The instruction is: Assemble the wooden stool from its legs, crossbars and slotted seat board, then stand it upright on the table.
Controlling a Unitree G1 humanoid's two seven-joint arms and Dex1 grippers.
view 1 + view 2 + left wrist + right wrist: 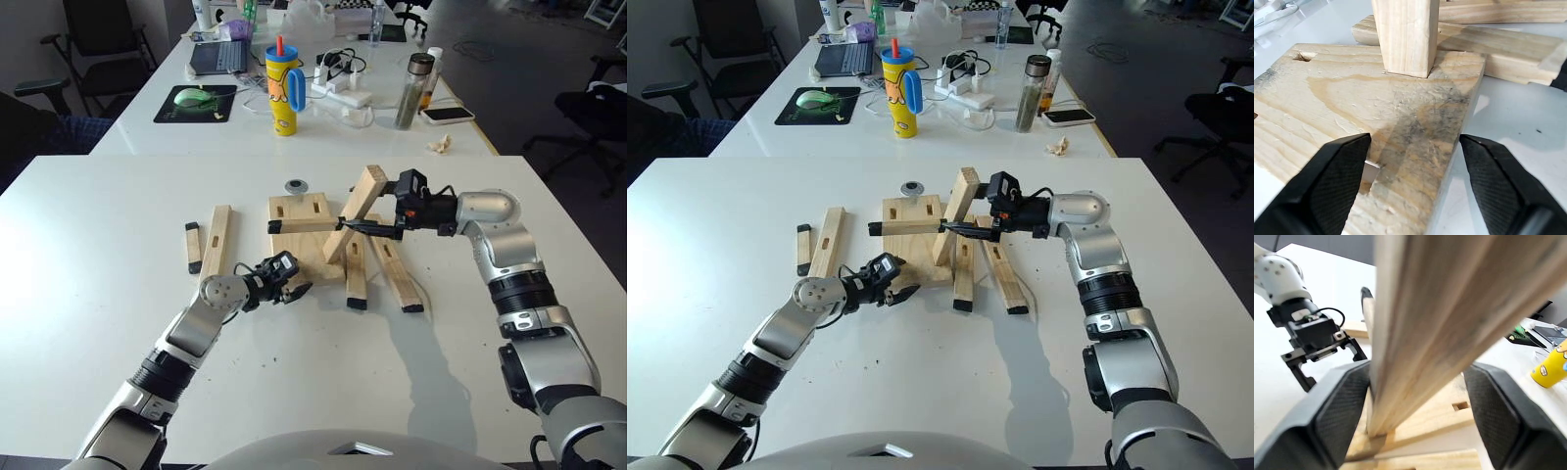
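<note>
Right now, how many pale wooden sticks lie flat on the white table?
4. A short stick and a longer stick lie left of the slotted seat board; a third stick and a fourth stick lie right of it, below the tilted leg. More may be hidden.

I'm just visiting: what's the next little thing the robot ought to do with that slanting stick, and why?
Probably leave the leg standing and fetch the next one. The right gripper is open and the leg stands tilted, its lower end resting on the seat board, while the open left gripper sits at the board's near corner, seemingly ready to steady it.
</note>
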